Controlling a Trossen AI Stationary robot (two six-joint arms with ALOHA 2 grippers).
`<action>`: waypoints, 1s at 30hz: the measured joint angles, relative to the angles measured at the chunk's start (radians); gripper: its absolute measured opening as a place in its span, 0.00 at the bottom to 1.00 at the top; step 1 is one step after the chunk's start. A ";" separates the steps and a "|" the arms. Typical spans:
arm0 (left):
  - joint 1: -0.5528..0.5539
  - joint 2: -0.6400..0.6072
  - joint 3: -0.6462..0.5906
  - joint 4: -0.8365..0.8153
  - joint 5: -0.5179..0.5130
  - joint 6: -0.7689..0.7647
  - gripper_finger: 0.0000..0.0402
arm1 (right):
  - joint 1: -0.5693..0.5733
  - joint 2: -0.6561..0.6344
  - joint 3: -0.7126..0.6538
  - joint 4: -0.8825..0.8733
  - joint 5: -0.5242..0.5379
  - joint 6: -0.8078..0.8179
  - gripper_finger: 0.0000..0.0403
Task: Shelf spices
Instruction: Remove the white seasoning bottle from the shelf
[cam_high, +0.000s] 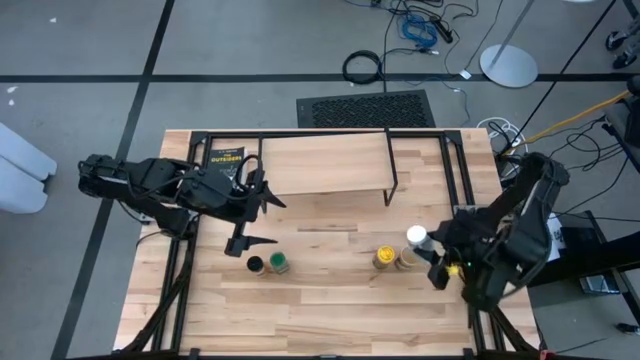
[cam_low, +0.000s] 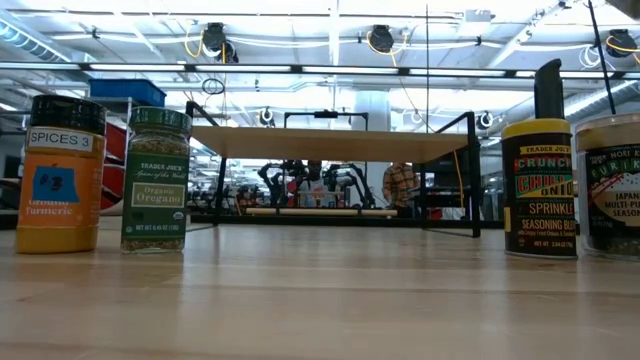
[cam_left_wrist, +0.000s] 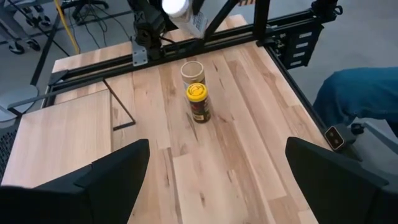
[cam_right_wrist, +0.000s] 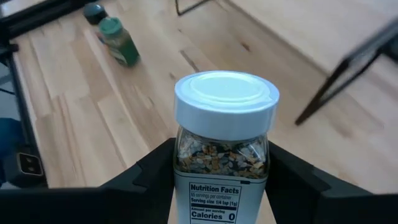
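In the right hand (cam_right_wrist: 221, 186), white-lidded jar (cam_right_wrist: 225, 118); base hidden

Right hand (cam_high: 428, 248) clamps closed, raised; left hand (cam_high: 262, 222) hangs spread wide.

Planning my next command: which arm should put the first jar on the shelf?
Right, probably: its gripper already grips the white-lidded jar. The left gripper hangs open and empty beside the shelf.
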 joint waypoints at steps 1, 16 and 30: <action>0.000 0.000 0.000 0.000 0.000 0.000 0.96 | 0.015 0.000 -0.027 0.002 0.001 0.043 0.48; 0.001 0.000 0.000 0.007 0.000 0.000 0.96 | 0.212 0.002 -0.383 0.325 0.054 0.301 0.48; 0.002 0.021 0.000 0.054 -0.001 0.000 0.96 | 0.314 0.213 -0.395 0.275 -0.028 0.602 0.48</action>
